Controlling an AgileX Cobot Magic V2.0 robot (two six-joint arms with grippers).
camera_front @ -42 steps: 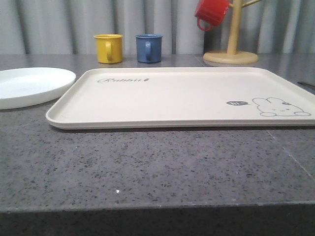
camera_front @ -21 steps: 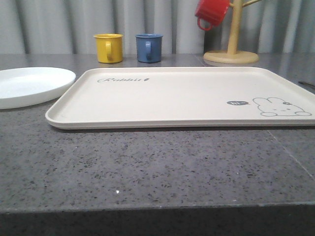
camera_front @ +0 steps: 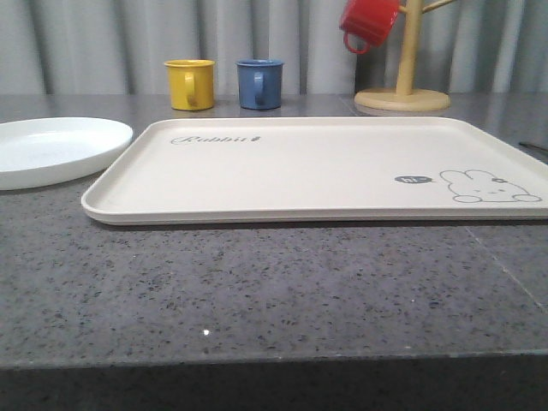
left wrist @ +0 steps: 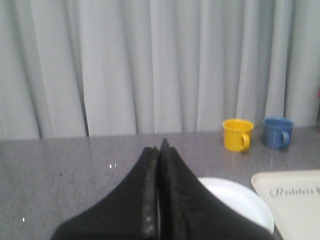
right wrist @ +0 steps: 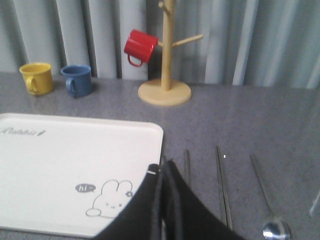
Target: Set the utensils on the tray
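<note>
Cream and bare, the tray (camera_front: 317, 167) filled the middle of the front view, nothing yet laid on it. The utensils (right wrist: 222, 187) lay side by side on the grey counter (camera_front: 257, 291), lower right of the right wrist frame, just beside the tray's edge and apart from it. Both the right gripper (right wrist: 164, 200) and the left gripper (left wrist: 160, 190) had their jaws pressed together, holding nothing. The task looked barely begun; next, the right claw would need to part and descend over one utensil.
</note>
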